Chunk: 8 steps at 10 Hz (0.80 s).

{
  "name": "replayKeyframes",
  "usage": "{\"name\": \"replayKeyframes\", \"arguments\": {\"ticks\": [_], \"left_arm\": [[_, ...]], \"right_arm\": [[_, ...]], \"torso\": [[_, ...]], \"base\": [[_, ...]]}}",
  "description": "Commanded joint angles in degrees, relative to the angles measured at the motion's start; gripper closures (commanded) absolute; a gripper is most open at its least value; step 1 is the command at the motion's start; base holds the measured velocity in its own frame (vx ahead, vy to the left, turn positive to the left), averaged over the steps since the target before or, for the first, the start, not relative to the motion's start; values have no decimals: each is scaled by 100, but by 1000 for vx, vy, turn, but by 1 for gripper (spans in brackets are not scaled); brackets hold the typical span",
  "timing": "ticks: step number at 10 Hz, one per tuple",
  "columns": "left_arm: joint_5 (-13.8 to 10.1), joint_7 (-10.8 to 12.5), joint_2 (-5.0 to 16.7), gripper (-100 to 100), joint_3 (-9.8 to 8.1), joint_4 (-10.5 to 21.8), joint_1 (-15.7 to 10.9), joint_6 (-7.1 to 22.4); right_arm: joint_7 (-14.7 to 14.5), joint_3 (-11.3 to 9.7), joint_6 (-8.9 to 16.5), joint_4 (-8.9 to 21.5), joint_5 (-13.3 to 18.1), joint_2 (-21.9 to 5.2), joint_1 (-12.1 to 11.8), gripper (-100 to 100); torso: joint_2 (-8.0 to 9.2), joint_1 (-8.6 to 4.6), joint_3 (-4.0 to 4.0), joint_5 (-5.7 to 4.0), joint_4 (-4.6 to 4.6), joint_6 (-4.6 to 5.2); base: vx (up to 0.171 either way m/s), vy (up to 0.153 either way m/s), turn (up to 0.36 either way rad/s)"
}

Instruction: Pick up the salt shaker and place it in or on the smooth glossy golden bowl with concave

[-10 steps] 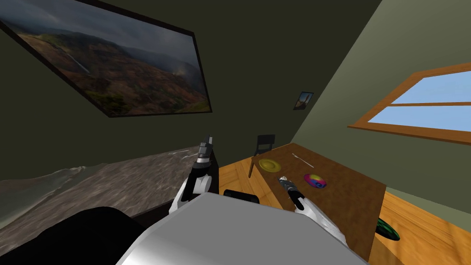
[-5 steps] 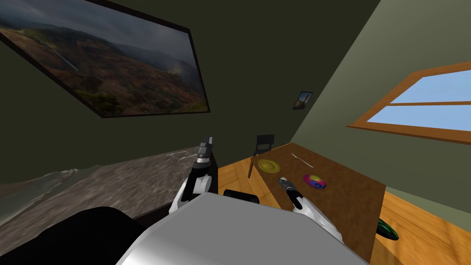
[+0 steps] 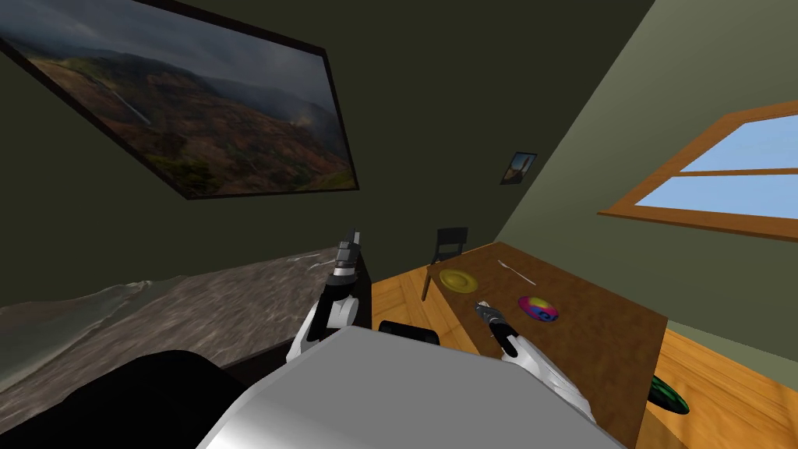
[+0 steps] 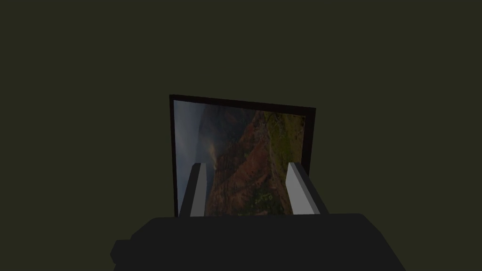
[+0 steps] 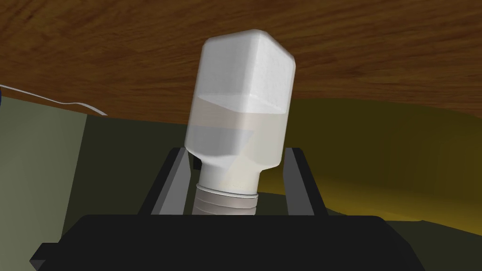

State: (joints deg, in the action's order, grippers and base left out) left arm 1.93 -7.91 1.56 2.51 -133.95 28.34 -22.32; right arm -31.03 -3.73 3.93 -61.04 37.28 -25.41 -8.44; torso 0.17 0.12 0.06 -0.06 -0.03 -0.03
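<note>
Between right hand fingers, salt shaker, cap half-hidden, golden bowl behind

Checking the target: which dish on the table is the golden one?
The plain golden bowl nearer the chair, not the swirled multicolour bowl beside it.

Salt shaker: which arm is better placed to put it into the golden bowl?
The right. The right gripper is shut on the salt shaker above the table, with the golden bowl just beyond it. The left gripper is open and empty, raised well aside from the table.
</note>
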Motion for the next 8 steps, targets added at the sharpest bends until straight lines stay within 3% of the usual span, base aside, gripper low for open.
{"name": "replayKeyframes", "arguments": {"ticks": [1, 2, 3, 4, 8], "left_arm": [[0, 0, 0, 0, 0, 0, 0, 0], [0, 0, 0, 0, 0, 0, 0, 0], [0, 0, 0, 0, 0, 0, 1, 0], [0, 0, 1, 0, -1, 0, 1, 0], [0, 0, 1, 0, -1, 1, -2, 1]], "right_arm": [[116, -93, 63, -82, -172, -209, -67, 100], [37, 17, -11, 40, -42, -59, 2, 100], [44, 20, -21, 50, -46, -61, 1, 0], [84, 48, -12, -3, 17, -23, -100, 100], [281, 153, -20, -326, 249, 36, -363, 100]], "torso": [[0, 0, 0, 0, 0, 0], [7, 7, 4, 1, 1, 2], [-4, -6, -1, 1, 1, 3], [-16, -17, -7, -1, -1, 3], [70, -76, 34, -20, 0, 19]], "base": [[-90, 89, 95], [-39, 40, 8], [-7, 8, -4], [-107, -2, 54], [-212, -80, 121]]}}
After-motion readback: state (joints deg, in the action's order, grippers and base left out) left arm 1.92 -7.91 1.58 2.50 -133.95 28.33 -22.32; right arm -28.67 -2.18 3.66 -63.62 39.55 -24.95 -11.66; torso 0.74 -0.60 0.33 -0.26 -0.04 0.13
